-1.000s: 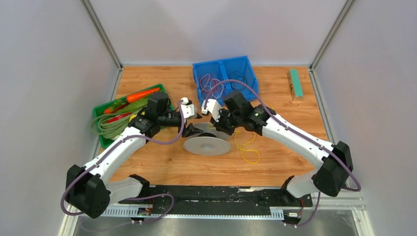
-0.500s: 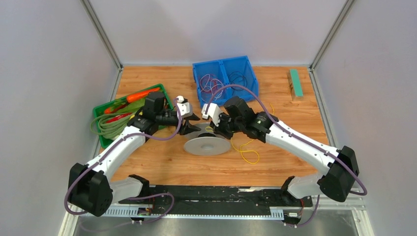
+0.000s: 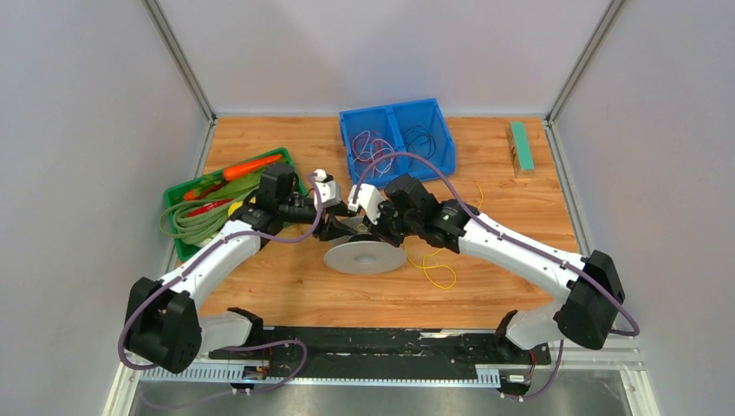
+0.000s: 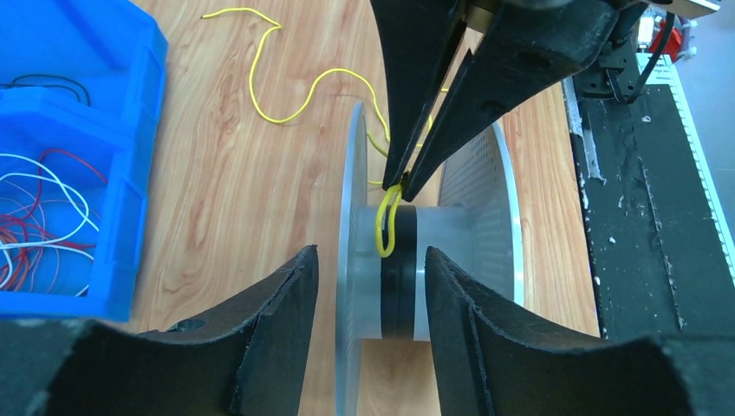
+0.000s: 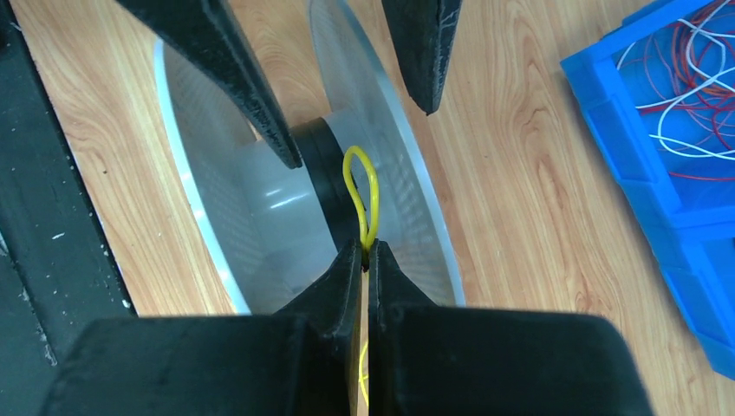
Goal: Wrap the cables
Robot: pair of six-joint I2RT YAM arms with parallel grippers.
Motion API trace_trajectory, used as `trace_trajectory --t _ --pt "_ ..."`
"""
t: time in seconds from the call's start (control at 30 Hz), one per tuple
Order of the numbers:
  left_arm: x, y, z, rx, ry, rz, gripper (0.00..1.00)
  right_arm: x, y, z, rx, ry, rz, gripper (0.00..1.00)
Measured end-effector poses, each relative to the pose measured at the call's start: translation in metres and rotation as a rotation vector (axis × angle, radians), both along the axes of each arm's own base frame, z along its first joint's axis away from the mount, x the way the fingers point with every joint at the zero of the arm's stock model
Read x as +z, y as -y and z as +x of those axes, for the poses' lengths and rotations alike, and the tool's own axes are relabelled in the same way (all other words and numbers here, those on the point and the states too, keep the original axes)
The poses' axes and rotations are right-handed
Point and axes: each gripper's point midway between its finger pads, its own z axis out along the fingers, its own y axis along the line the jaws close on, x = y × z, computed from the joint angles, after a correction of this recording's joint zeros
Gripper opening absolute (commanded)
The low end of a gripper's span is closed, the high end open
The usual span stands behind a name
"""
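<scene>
centre of frame: right claw (image 5: pixel 365 260) pinched shut on yellow cable (image 5: pixel 375 204) loop at spool (image 4: pixel 351 191) hub. left claw (image 4: pixel 371 256) open, straddling one flange; contact unclear.

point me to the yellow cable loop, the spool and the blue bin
yellow cable (image 4: pixel 381 230): left wrist view, on the loop lying against the hub
spool (image 4: pixel 475 186): left wrist view, on its perforated flange
blue bin (image 4: pixel 130 156): left wrist view, on the side wall facing the spool
</scene>
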Motion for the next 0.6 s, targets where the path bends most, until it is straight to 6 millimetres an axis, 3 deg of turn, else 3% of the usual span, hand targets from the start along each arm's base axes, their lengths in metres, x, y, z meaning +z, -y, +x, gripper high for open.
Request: trace_trajectory --t 0.17,0.6 --pt "-0.002 0.001 0.001 -0.003 -0.007 -0.001 0.63 0.003 -0.002 0.007 -0.043 0.021 0.013 0.00" --pt "-0.003 0.008 0.014 0.021 -0.046 -0.031 0.54 0.003 -0.005 0.010 -0.079 0.007 0.032 0.00"
